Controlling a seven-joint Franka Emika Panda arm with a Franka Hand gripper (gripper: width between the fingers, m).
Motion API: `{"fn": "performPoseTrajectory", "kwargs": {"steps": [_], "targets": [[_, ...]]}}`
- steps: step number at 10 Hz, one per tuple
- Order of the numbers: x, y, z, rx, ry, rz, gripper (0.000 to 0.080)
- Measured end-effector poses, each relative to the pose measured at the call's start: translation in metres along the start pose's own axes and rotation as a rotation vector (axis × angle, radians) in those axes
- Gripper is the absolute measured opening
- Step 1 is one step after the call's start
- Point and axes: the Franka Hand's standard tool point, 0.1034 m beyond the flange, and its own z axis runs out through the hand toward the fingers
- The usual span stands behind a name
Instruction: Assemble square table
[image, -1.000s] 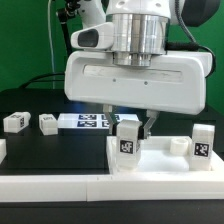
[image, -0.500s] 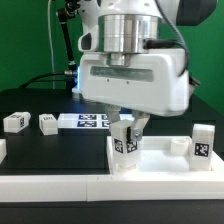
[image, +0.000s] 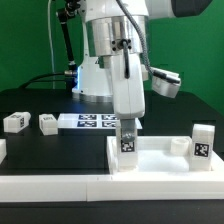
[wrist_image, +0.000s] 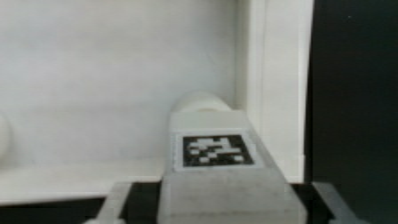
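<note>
Step in hand, as I judge it: fixing a leg into a corner of the square panel (image: 165, 162).

The gripper (image: 127, 126) hangs vertically over the held leg (image: 127, 147). That leg stands upright at the panel's corner on the exterior view's left. In the wrist view the jaws are narrow, closed on the leg's sides.

To do it well:
- keep the leg plumb;
- press down lightly while turning, with no side load;
- let go only once it sits flush.

The second leg (image: 203, 143) stands upright at the panel's end on the exterior view's right. The loose legs (image: 15, 122) lie well apart on the left, beside the marker board (image: 90, 122).

Hidden or unclear:
- the leg's foot and its socket;
- the fingertip contact, seen only edge-on in the exterior view;
- the wrist view is blurred, so I cannot tell how far the leg is seated.
</note>
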Motion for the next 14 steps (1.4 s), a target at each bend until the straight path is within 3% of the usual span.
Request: {"fn": "performPoseTrajectory", "kwargs": {"steps": [1,2,3,4,5,7,9,11,12,14], "targets": [[0.0006,0.0001,0.0000,0.000,0.000,-0.006,0.0291],[0.0006,0.0001,0.0002,0.000,0.001,-0.016,0.0375],[0.0008,0.0001,0.0002,-0.001,0.002,-0.060,0.0521],[0.0017,0.0009,-0.0019,-0.017,0.012,-0.261,0.0521],[0.0011,-0.0003,-0.0040,-0.015,0.015,-0.418,0.0621],[0.0046,0.0007,-0.0044,0.008,0.035,-0.663,0.0645],[0.0054,0.0003,-0.0040,0.005,0.036,-0.748,0.0648],[0.0096,-0.0009,-0.0023,-0.001,0.055,-1.027,0.0649],[0.0095,-0.0005,-0.0016,-0.017,0.066,-1.162,0.0649],[0.0102,-0.0010,-0.0002,-0.029,0.085,-1.298,0.0649]]}}
